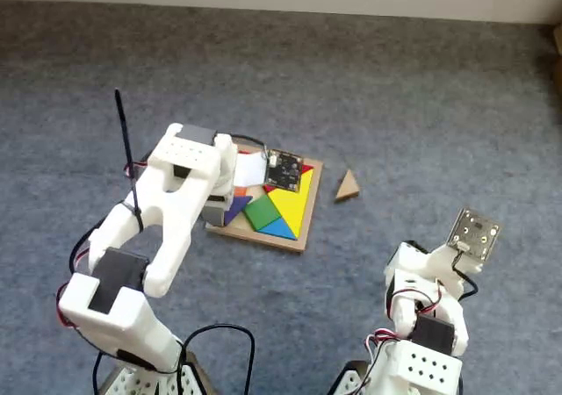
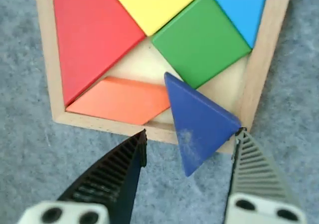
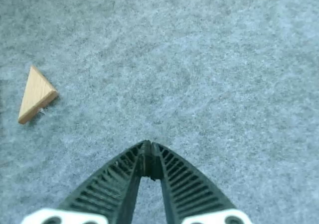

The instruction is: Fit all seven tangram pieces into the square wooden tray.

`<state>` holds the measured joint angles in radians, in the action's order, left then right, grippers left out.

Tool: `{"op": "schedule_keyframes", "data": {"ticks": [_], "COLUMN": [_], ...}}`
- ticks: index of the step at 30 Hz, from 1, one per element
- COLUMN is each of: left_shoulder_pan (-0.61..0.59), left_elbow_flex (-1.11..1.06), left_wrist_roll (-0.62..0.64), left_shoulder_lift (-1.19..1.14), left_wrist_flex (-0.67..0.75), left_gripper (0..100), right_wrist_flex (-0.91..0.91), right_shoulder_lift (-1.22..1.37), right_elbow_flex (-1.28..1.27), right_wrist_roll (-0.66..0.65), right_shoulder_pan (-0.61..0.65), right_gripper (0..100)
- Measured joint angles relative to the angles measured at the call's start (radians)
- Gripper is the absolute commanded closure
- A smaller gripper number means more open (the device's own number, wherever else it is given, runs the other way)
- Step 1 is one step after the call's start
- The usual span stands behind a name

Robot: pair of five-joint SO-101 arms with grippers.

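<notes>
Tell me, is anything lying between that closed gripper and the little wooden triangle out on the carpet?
Nothing visible does. Bare carpet lies between the right gripper and the wooden triangle.

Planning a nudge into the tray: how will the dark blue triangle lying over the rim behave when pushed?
The dark blue triangle looks a rigid, flat block, so it likely won't flex. Lying across the wooden tray's rim, it may pivot or tip rather than slide. Its smooth faces might slip against the open left end effector.
</notes>
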<state>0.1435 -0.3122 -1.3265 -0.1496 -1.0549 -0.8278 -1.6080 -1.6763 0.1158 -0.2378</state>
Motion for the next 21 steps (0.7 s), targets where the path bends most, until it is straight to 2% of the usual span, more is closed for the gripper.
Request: {"op": "schedule_keyframes", "data": {"ticks": [9, 12, 14, 19, 21], "left_shoulder_pan": [-0.095, -0.127, -0.141, -0.180, -0.193], "left_elbow_flex": [0.000, 0.000, 0.000, -0.025, -0.055], "left_wrist_roll": [0.000, 0.034, 0.114, 0.463, 0.589], "left_shoulder_lift": [0.242, 0.321, 0.371, 0.466, 0.493], "left_wrist_flex": [0.000, 0.000, 0.000, 0.000, 0.000], "left_gripper": [72, 78, 85, 99, 99], "right_wrist_flex": [0.000, 0.000, 0.000, 0.000, 0.000], "right_shoulder_lift": [0.000, 0.000, 0.000, 0.000, 0.000], "right_elbow_flex": [0.000, 0.000, 0.000, 0.000, 0.000], "right_wrist_roll": [0.000, 0.000, 0.000, -0.009, -0.068], "right_shoulder_pan": [0.000, 0.000, 0.000, 0.000, 0.000], "right_gripper": [98.2, 98.2, 98.2, 98.1, 98.1]}}
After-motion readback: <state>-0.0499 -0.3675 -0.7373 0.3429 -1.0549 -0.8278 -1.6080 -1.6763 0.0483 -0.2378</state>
